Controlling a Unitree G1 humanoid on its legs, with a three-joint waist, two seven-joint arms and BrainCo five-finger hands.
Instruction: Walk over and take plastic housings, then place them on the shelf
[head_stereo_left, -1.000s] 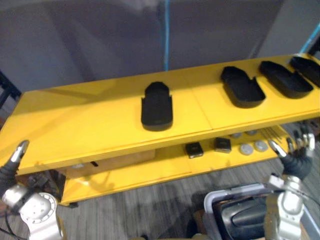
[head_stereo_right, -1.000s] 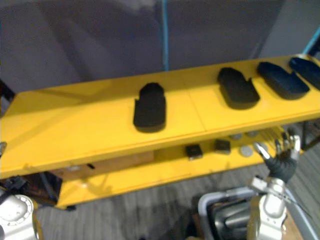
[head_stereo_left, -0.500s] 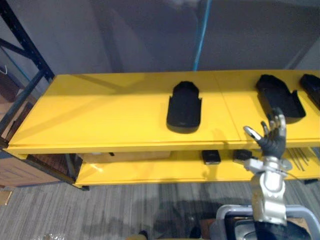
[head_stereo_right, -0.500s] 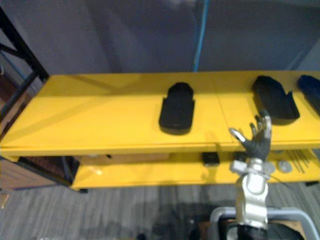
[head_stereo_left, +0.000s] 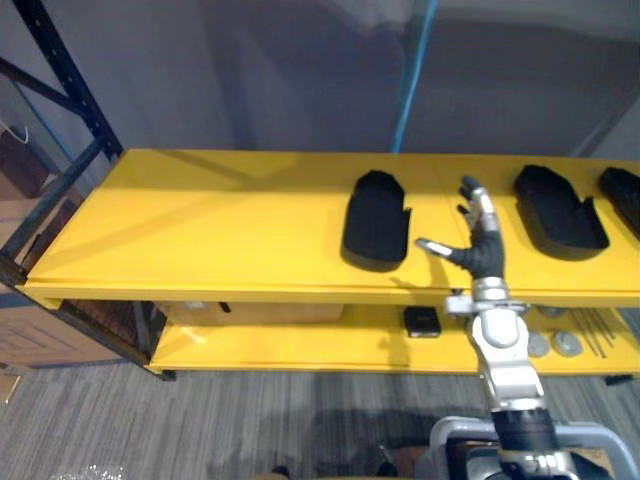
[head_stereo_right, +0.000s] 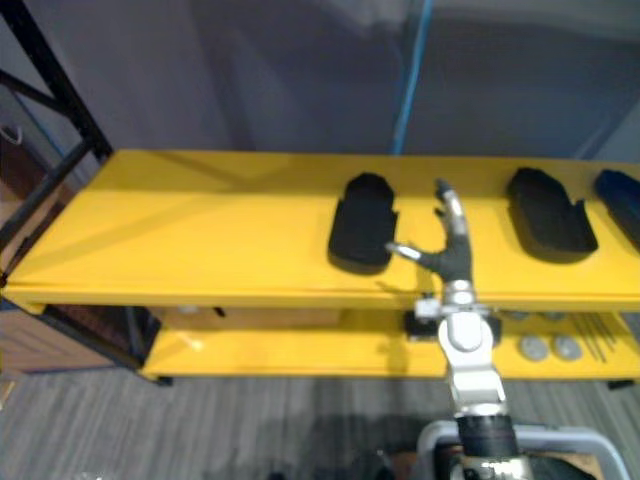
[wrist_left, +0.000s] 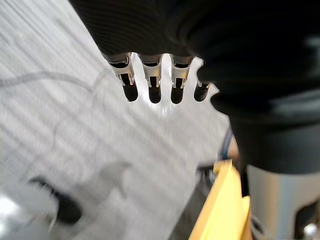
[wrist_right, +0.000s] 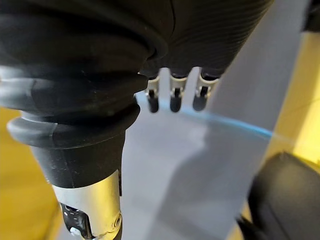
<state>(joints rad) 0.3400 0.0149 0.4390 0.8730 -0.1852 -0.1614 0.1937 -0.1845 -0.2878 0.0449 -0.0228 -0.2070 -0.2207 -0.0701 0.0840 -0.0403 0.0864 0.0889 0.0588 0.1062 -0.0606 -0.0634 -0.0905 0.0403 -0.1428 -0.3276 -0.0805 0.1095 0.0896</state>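
where the left hand (wrist_left: 154, 82) hangs over the grey floor (wrist_left: 75, 125), its fingers are straight and empty. the right hand (head_stereo_left: 483, 252) stands upright at the front edge of the yellow shelf (head_stereo_left: 250, 292), fingers spread, gripping nothing. on the lower board (head_stereo_left: 300, 350) sit what looks like a small black box (head_stereo_left: 422, 320) and some grey discs (head_stereo_left: 556, 343). on the top board (head_stereo_left: 200, 225) one black plastic housing (head_stereo_left: 376, 220) lies mid-board, just beside that hand's thumb; a second housing (head_stereo_left: 558, 210) and third housing (head_stereo_left: 625, 195) lie towards the right end.

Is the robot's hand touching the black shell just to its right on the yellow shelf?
Apart. In the left eye view, bare yellow shelf shows between the right hand and that black housing.
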